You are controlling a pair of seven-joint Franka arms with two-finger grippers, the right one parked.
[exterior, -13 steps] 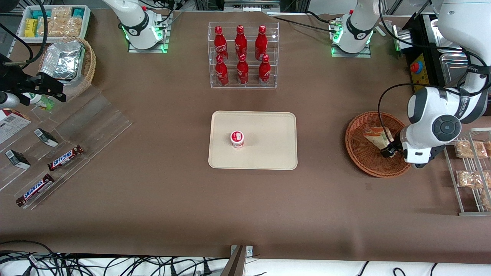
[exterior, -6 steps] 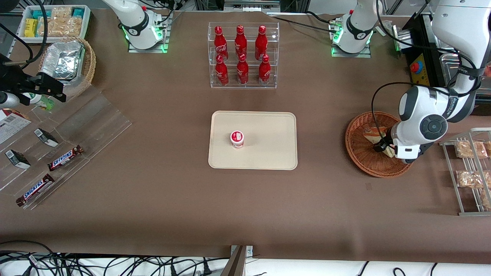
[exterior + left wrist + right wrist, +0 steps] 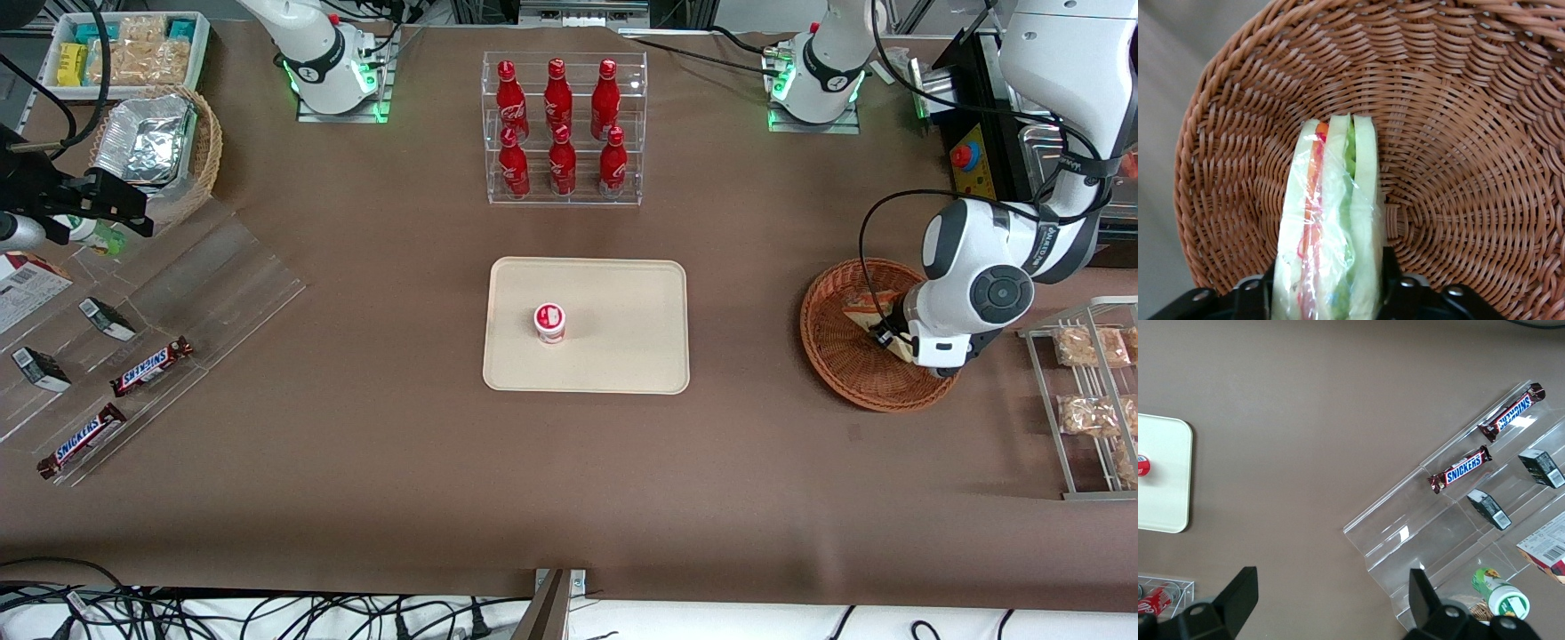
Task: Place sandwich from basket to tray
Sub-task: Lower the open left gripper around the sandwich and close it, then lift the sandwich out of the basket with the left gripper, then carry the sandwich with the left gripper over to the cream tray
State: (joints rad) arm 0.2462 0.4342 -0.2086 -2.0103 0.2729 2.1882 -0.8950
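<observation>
The sandwich (image 3: 1331, 220), pale bread with green and red filling in clear wrap, stands on edge in the reddish-brown wicker basket (image 3: 1458, 133). My left gripper (image 3: 1328, 297) is shut on the sandwich, one black finger (image 3: 1390, 283) against each bread face. In the front view the gripper (image 3: 882, 336) is low inside the basket (image 3: 836, 360), and only a corner of the sandwich (image 3: 861, 309) shows beside the wrist. The cream-beige tray (image 3: 622, 293) lies at the table's middle, well apart from the basket.
A small red-and-white cup (image 3: 549, 322) stands on the tray. A clear rack of red bottles (image 3: 562, 129) stands farther from the front camera than the tray. A metal rack with snack bags (image 3: 1089, 391) lies close beside the basket.
My gripper has moved a short way across the basket onto the sandwich, which now sits between its fingers. The arm's elbow has shifted with it.
</observation>
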